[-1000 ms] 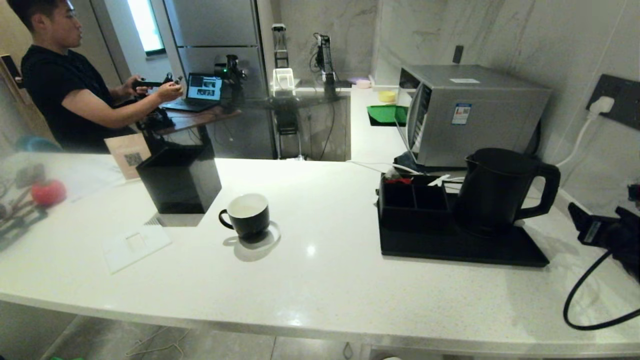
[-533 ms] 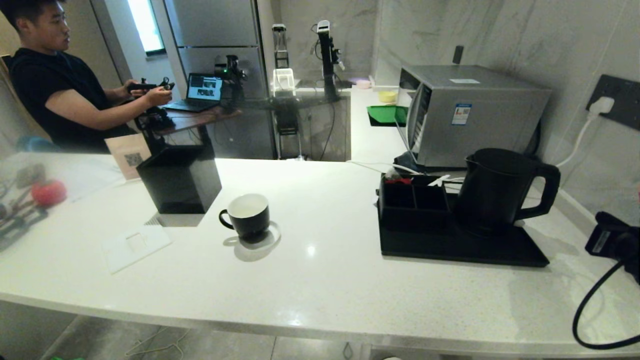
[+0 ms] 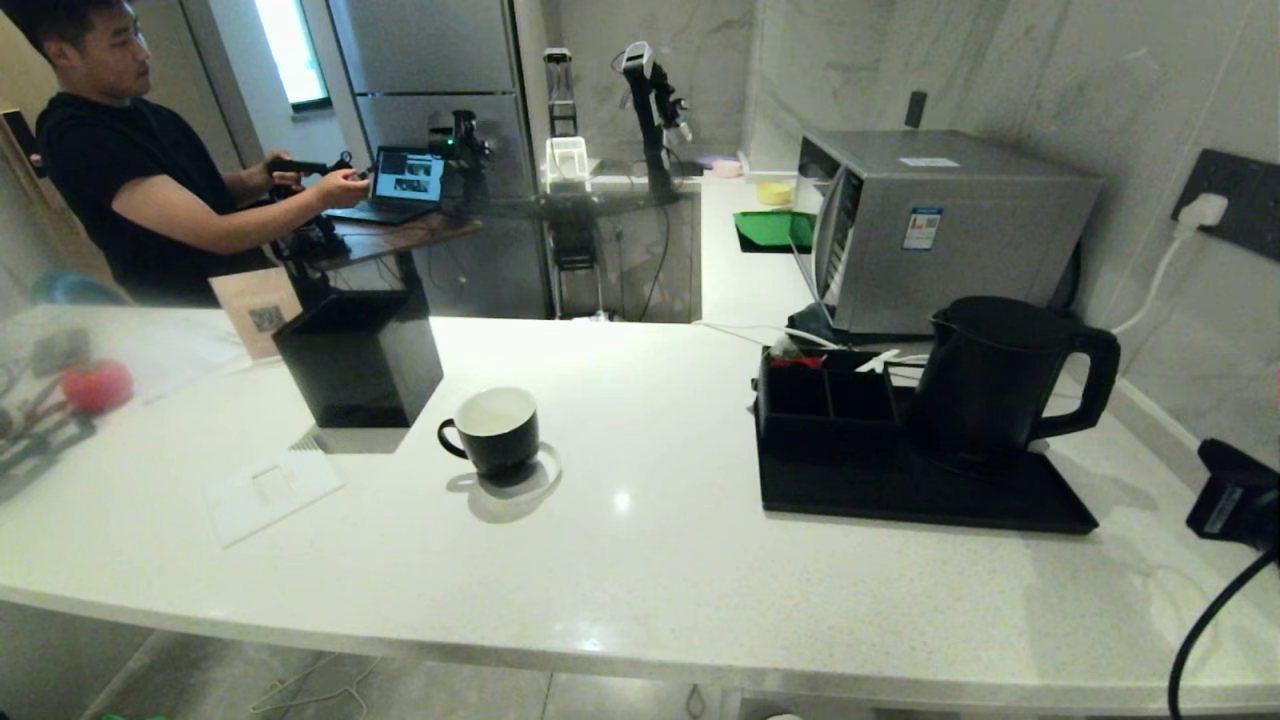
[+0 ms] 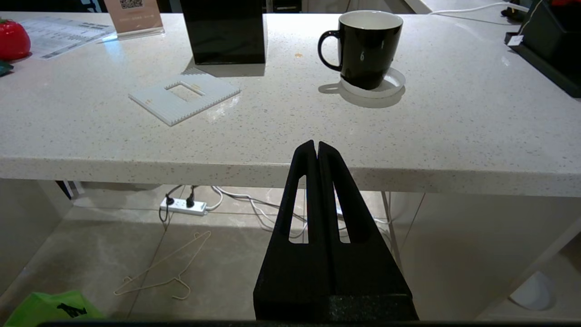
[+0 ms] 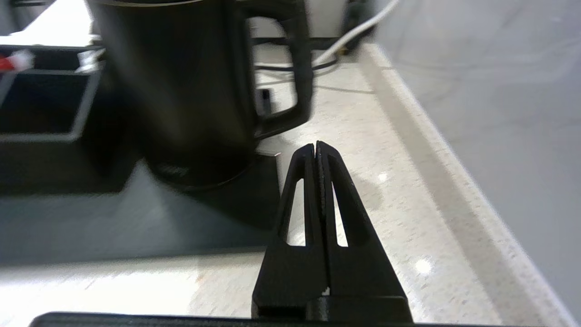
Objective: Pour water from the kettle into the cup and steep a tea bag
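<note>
Right gripper (image 5: 316, 145) hovering near kettle (image 3: 990, 385) handle, jaws pressed together, empty. Kettle sitting on right tray (image 3: 930, 500); cup (image 3: 493, 428) left of it. Left gripper (image 4: 316, 145) closed, idling below counter edge.

The white speckled stone worktop (image 3: 640, 560) is looking polished and smooth, throwing back glints of light. Ahead of the right gripper (image 5: 316, 144) and its closed jaws, the tall black plastic-looking kettle (image 5: 181, 91) is showing a dull matt skin, and the flat black tray (image 3: 920, 495) under it is looking matt as well. Beyond the left gripper (image 4: 316, 144), whose closed jaws are looking like matt black plastic, the small round black mug (image 4: 367, 45) is shining glossy outside, white and smooth inside. The boxy grey microwave (image 3: 940, 225) is wearing a brushed metal sheen.
</note>
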